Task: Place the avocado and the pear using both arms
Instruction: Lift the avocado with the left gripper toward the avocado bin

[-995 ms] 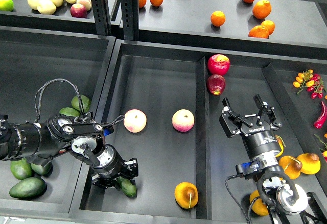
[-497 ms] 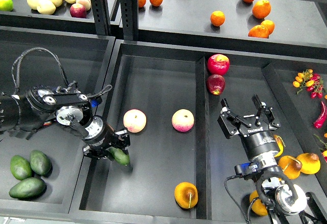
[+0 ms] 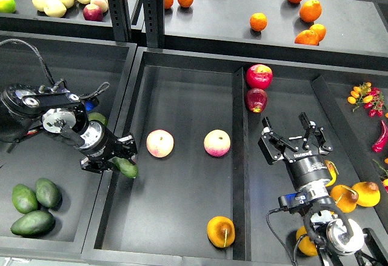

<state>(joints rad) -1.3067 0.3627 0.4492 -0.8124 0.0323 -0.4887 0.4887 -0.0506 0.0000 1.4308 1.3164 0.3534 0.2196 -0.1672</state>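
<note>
My left gripper (image 3: pixel 115 159) is shut on the slim dark green avocado (image 3: pixel 126 167) and holds it above the wall between the left bin and the middle bin (image 3: pixel 182 96). The pear (image 3: pixel 220 231), orange-yellow with a brownish blotch and a thin stem, lies at the front right of the middle bin. My right gripper (image 3: pixel 294 136) is open and empty over the right bin (image 3: pixel 285 96), up and to the right of the pear.
Two pale pink-yellow apples (image 3: pixel 160 143) (image 3: pixel 217 143) lie mid-bin. Three plumper avocados (image 3: pixel 33 205) lie in the left bin, another (image 3: pixel 97 119) behind my left arm. Two red apples (image 3: pixel 258 76) sit at the back right. Oranges (image 3: pixel 310 10) line the rear shelf.
My left gripper has lifted the avocado from the front left corner of the middle bin and carried it up and to the left. The right arm has stayed still.
</note>
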